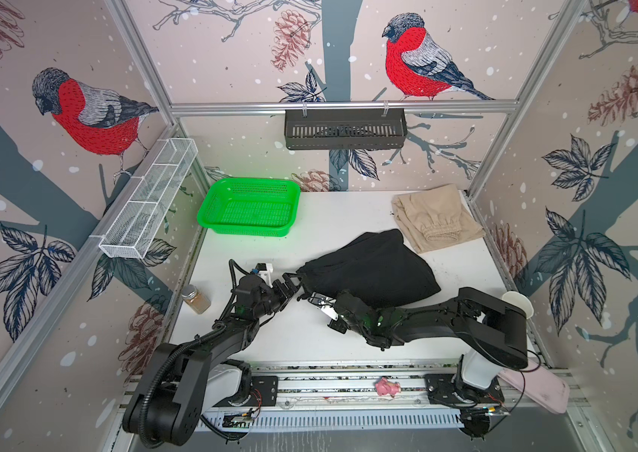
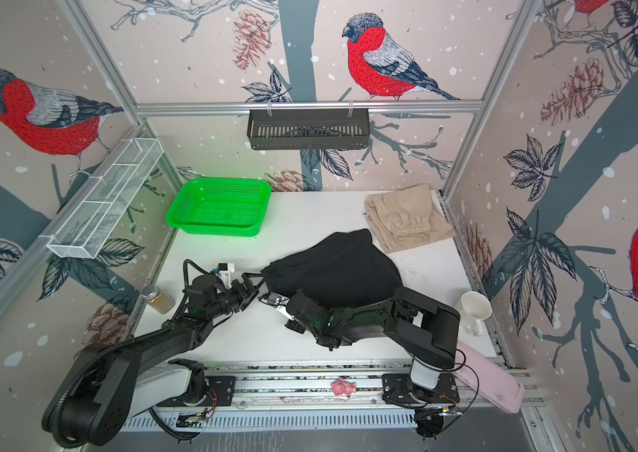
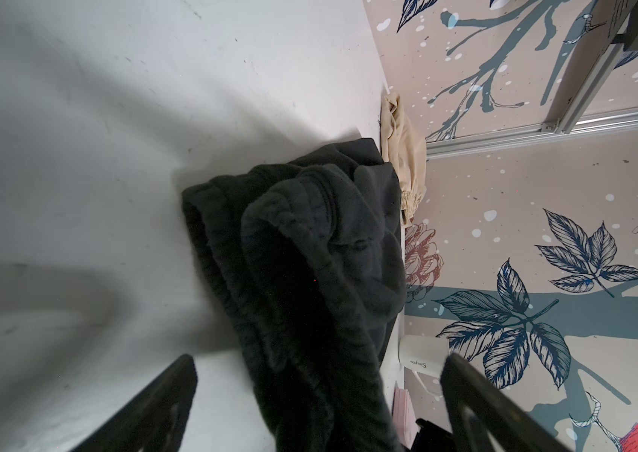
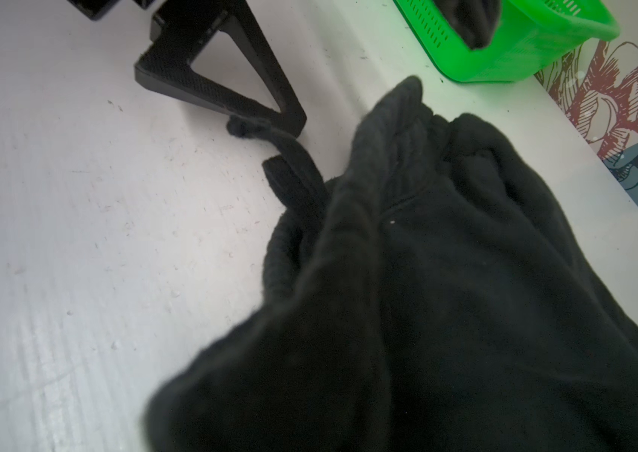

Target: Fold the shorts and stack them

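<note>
The black shorts lie bunched in the middle of the white table, seen in both top views. My left gripper is open at their near-left corner. In the left wrist view its fingers straddle a raised fold of the black shorts. My right gripper is shut on the near edge of the black shorts. In the right wrist view the black shorts cover its jaws. The beige shorts lie folded at the back right corner.
A green basket stands at the back left. A spice jar sits at the table's left edge, a white mug at the right edge. A pink tray and a pink toy lie on the front rail.
</note>
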You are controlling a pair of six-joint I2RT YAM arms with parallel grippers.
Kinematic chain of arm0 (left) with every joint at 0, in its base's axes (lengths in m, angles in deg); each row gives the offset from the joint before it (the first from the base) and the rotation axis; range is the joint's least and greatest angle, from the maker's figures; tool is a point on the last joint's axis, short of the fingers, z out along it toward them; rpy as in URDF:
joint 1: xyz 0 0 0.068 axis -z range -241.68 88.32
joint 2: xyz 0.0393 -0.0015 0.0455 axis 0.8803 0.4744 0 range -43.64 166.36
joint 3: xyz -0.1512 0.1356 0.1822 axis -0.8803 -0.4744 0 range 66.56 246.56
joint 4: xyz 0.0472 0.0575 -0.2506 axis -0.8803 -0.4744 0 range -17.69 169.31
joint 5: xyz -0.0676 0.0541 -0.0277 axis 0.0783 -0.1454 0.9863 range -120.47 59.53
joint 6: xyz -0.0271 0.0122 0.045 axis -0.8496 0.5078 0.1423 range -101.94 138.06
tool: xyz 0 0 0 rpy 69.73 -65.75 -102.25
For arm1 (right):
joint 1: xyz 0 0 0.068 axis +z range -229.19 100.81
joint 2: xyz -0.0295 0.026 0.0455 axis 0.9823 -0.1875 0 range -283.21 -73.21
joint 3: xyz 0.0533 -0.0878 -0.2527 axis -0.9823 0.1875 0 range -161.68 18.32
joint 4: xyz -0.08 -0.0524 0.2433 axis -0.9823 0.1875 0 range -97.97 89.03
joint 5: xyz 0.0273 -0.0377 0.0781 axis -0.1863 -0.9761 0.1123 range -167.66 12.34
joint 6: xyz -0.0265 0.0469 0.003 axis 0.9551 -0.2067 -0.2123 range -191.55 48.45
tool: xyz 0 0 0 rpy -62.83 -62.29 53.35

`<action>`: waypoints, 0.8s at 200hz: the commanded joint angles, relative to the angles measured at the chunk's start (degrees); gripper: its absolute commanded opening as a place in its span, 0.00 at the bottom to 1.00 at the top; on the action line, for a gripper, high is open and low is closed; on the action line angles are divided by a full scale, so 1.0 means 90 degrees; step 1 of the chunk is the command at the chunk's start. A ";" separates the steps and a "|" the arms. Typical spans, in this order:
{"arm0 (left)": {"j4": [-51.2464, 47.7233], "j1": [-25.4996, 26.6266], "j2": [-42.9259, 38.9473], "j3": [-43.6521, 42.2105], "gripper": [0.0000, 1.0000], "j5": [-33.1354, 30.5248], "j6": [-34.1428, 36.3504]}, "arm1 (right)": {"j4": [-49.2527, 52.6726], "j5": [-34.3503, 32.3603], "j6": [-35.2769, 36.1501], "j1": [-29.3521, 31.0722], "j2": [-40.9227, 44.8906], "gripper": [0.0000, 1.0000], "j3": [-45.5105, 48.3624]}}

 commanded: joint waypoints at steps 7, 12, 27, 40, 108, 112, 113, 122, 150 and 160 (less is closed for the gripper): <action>0.0323 0.0199 0.0344 0.0228 0.97 0.0046 0.0096 | -0.0367 -0.0096 0.0007 0.0029 -0.0070 0.00 -0.0070; 0.0315 0.0236 0.0423 0.0256 0.97 0.0041 0.0108 | -0.0376 -0.0105 0.0019 0.0039 -0.0082 0.01 -0.0081; 0.0318 0.0355 0.0668 0.0320 0.97 0.0040 0.0119 | -0.0406 -0.0124 0.0040 0.0066 -0.0103 0.00 -0.0107; 0.0242 0.0456 0.0872 0.0404 0.97 0.0059 0.0169 | -0.0414 -0.0186 0.0054 0.0086 -0.0141 0.01 -0.0131; -0.0057 0.0861 0.1582 0.0962 0.97 -0.0185 0.0675 | -0.0452 -0.0276 0.0236 0.0251 -0.0220 0.01 -0.0140; -0.0087 0.0877 0.1643 0.1017 0.97 -0.0176 0.0722 | -0.0432 -0.0272 0.0233 0.0261 -0.0225 0.00 -0.0157; -0.0091 0.0880 0.1661 0.1031 0.97 -0.0175 0.0733 | -0.0424 -0.0272 0.0237 0.0267 -0.0228 0.00 -0.0159; -0.0121 0.0928 0.1791 0.1124 0.97 -0.0132 0.0822 | -0.0362 -0.0252 0.0239 0.0297 -0.0230 0.02 -0.0198; 0.0027 0.0978 0.2036 0.1227 0.22 0.0222 0.0894 | -0.0055 -0.0091 0.0013 0.0390 -0.0136 0.37 -0.0398; -0.0258 0.0975 0.1987 0.1297 0.00 0.0274 0.0997 | 0.0092 0.0052 -0.0178 0.0386 0.0037 0.59 -0.0419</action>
